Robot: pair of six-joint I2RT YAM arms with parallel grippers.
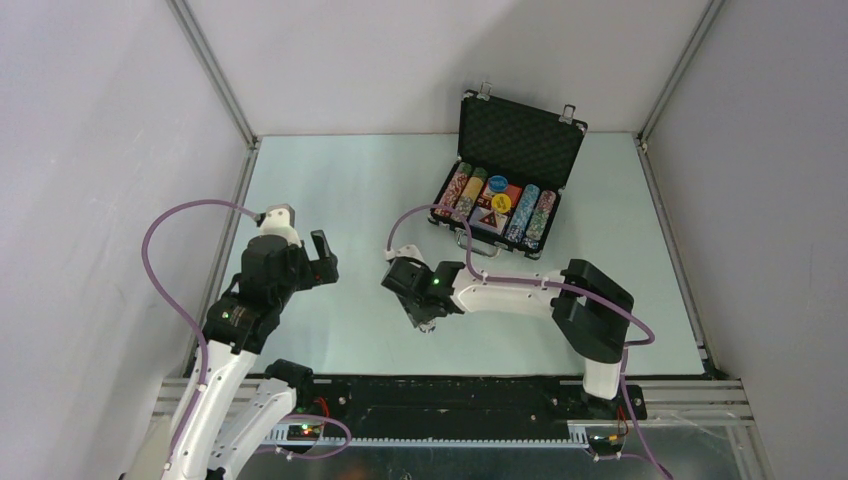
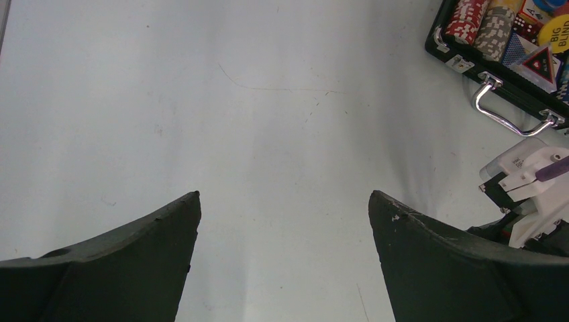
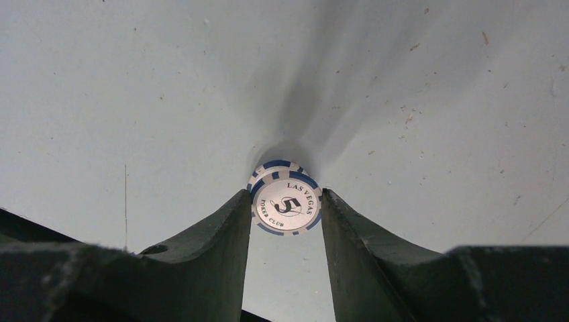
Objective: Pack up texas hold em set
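Right gripper (image 3: 285,196): clamps a short stack of blue-and-white chips (image 3: 285,209) by opposite rims, faces flat toward the wrist. Judged so gripped to keep the stack together and level for the carry. Cannot tell whether clear of the table (image 3: 134,100) yet. Case (image 1: 520,140) ahead and to the right of this hand, well apart, lid raised, chip rows inside. Left gripper (image 2: 285,201) spread wide, empty, off to the left.

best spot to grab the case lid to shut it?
Probably the lid at its free top edge, midway between the two silver catches, coming down from above, a finger front and back. It stands open behind the chips, so that thin edge is exposed and farthest from the hinge.
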